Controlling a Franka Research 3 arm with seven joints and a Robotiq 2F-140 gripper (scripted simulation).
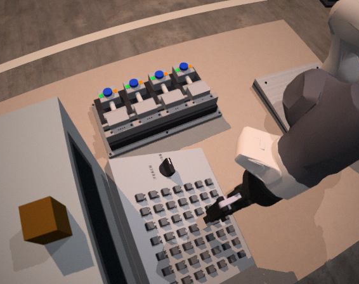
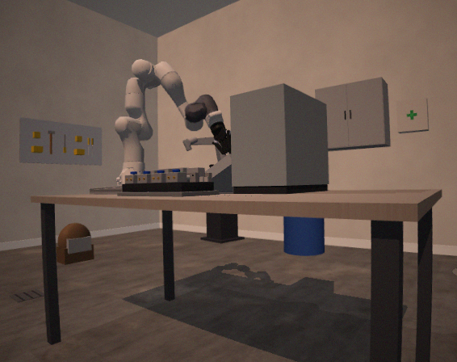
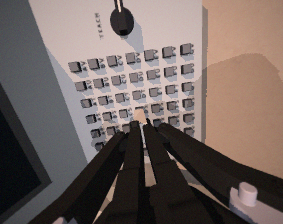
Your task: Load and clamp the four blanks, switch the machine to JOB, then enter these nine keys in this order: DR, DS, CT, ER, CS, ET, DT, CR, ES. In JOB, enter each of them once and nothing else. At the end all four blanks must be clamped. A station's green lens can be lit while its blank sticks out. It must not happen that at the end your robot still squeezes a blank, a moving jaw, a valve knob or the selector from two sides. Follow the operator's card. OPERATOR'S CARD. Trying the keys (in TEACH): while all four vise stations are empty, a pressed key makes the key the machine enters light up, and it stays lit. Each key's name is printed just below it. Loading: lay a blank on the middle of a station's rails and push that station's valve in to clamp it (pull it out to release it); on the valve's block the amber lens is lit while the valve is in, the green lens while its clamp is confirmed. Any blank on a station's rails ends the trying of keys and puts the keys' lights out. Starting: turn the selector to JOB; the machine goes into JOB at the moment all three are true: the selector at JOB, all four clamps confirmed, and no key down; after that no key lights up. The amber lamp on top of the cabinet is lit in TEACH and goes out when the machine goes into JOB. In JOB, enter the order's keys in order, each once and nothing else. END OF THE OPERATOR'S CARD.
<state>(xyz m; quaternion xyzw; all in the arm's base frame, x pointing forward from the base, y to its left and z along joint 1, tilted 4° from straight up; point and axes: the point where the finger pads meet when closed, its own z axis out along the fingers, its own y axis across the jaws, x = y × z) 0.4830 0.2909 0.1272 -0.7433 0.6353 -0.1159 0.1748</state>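
Note:
Four grey blanks point(image 1: 117, 118) point(image 1: 146, 108) point(image 1: 172, 98) point(image 1: 198, 89) lie on the vise stations' rails. The blue valves point(image 1: 107, 92) point(image 1: 133, 82) point(image 1: 159, 74) point(image 1: 183, 66) stand behind them, with green and amber lenses lit at each. The selector point(image 1: 167, 167) point(image 3: 122, 21) has its white mark turned away from TEACH, toward the JOB side. The amber lamp point(image 1: 42, 219) on the cabinet looks dull, not glowing. My gripper point(image 1: 205, 220) point(image 3: 139, 116) is shut and empty, its pale tip over the middle rows of the key panel point(image 1: 130, 172) point(image 3: 54, 27). No visible key is lit; contact is unclear.
The tall grey cabinet point(image 1: 25, 146) point(image 2: 258, 141) stands beside the key panel. The vise base point(image 1: 167, 132) point(image 2: 169, 187) lies beyond the selector. The arm's base plate point(image 1: 269, 92) is at the right. My fingers and the arm hide several keys.

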